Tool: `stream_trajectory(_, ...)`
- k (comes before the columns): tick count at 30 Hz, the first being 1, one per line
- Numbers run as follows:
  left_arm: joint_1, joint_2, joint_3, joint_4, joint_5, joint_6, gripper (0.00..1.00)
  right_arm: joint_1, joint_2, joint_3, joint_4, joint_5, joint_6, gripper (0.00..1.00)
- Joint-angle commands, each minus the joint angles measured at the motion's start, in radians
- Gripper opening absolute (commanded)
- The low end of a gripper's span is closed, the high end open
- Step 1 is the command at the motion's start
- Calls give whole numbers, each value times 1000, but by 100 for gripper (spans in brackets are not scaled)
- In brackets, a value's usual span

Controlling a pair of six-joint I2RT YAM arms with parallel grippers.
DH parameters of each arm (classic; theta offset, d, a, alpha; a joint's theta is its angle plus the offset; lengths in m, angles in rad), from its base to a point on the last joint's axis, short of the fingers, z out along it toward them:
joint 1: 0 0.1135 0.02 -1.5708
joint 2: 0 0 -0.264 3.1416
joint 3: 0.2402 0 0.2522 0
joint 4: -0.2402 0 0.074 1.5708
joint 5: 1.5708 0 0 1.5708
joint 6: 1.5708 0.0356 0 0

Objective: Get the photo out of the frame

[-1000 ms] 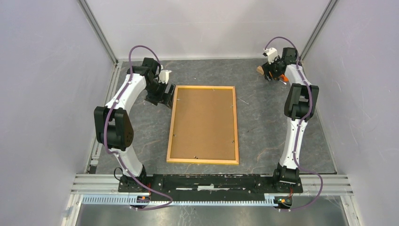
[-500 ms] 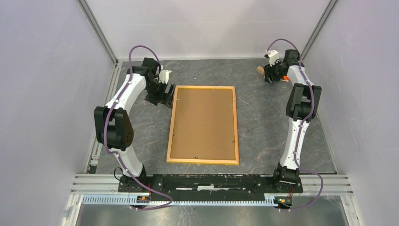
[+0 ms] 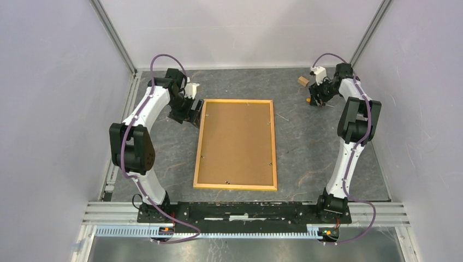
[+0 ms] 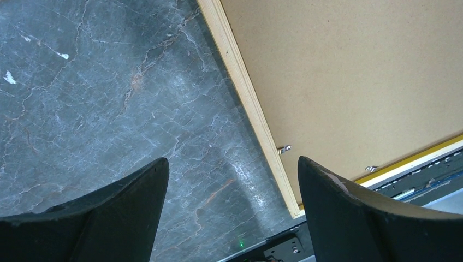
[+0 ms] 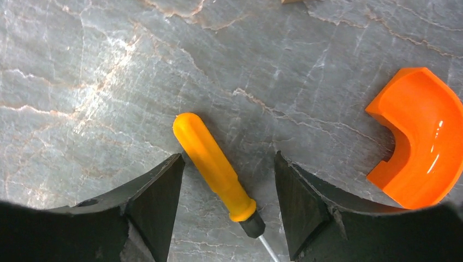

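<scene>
The frame (image 3: 236,144) lies face down in the middle of the table, its brown board back up, light wood edges round it. It also shows in the left wrist view (image 4: 349,87), with small clips (image 4: 283,148) and a strip of yellow border. The photo is hidden under the board. My left gripper (image 3: 192,115) is open and empty by the frame's far left corner (image 4: 232,164). My right gripper (image 3: 318,101) is open at the far right, low over a yellow-handled screwdriver (image 5: 214,164) that lies between its fingers, untouched.
An orange curved plastic piece (image 5: 417,136) lies right of the screwdriver. A small wooden block (image 3: 302,81) sits at the far right of the table. Grey walls and metal rails close the table in on three sides.
My right gripper has moved nearer, off the wooden block, which now lies bare. The left arm and the frame have not moved.
</scene>
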Motion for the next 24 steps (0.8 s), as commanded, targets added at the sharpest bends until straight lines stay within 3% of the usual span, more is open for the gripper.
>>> stream_trajectory(1, 2, -65, -5, -5, 7, 42, 93, -3, -18, -80, -177, 111, -144, 67)
stream_trajectory(13, 6, -181, 26, -10, 76, 58, 100, -21, -208, -445, -108, 211, -341, 52)
stream_trajectory(15, 12, -212, 43, -11, 94, 46, 100, -18, -239, -488, -93, 203, -342, 46)
stream_trajectory(18, 14, -259, 75, 3, 107, 6, 100, -10, -293, -551, -75, 183, -340, 28)
stream_trajectory(21, 14, -323, 61, 41, 183, -27, 100, 18, -361, -604, -62, 170, -325, 3)
stream_trajectory(24, 14, -388, -8, 127, 197, -104, 100, 66, -440, -632, -56, 144, -299, 0)
